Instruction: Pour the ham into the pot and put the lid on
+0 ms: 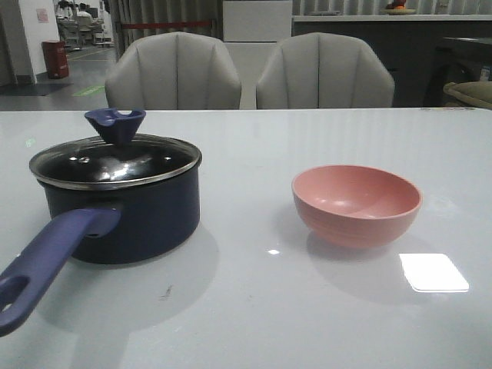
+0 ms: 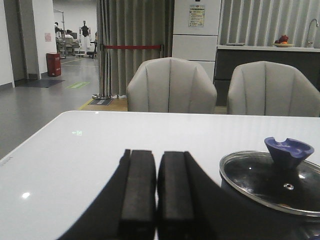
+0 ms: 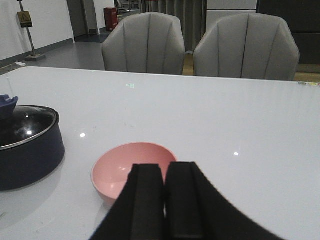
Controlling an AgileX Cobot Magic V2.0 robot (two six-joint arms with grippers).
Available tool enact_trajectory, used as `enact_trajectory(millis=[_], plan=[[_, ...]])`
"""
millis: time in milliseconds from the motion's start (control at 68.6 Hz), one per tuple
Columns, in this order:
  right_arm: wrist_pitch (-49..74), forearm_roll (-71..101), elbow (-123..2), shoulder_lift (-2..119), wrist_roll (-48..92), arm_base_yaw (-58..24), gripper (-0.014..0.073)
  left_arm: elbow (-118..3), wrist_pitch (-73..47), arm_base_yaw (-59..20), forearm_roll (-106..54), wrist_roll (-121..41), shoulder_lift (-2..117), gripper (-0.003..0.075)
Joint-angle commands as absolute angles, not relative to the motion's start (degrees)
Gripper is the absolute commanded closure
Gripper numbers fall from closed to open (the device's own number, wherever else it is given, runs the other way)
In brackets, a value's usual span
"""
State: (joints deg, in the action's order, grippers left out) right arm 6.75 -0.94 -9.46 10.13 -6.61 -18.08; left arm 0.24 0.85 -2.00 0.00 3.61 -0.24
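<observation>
The dark navy pot [image 1: 127, 219] stands on the left of the table, its purple-blue handle [image 1: 46, 261] pointing to the near left. The glass lid [image 1: 115, 161] with its dark blue knob [image 1: 115, 123] sits on the pot. The pot and lid also show in the left wrist view [image 2: 272, 182] and the right wrist view [image 3: 25, 145]. The pink bowl [image 1: 356, 204] stands on the right and looks empty; it also shows in the right wrist view [image 3: 125, 167]. No ham is visible. My left gripper [image 2: 157, 165] is shut and empty beside the pot. My right gripper [image 3: 165, 172] is shut and empty, near the bowl.
The white table [image 1: 254, 154] carries a bright glare patch [image 1: 433, 271] at the near right. Two grey chairs [image 1: 173, 73] [image 1: 324, 73] stand behind the table's far edge. Neither arm shows in the front view.
</observation>
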Motion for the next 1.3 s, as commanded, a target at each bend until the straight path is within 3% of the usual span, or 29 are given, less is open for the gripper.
enact_trajectory(millis=[0,160,452,627,1283], plan=[[1.9,-1.5,-11.1,10.7,-6.3,-18.2,0.0431,1.5,5.7,-2.0,0.0,4.2,-1.3,0.06],[1.5,-2.8,-9.8,10.6,-6.2,-16.3,0.0431,1.5,5.7,-2.0,0.0,4.2,-1.3,0.06],[0.0,-2.8,-3.3,4.5,-6.2,-5.5,0.0431,1.5,5.7,-2.0,0.0,4.2,-1.3,0.0599],[0.0,-2.8,1.3,-2.0,-6.2,-5.5,0.0431,1.5,5.7,-2.0,0.0,4.2,-1.3,0.06],[1.3,-2.8,1.2,-1.7,-6.2,-5.5,0.0431,1.5,5.7,-2.0,0.0,4.2,-1.3,0.0599]])
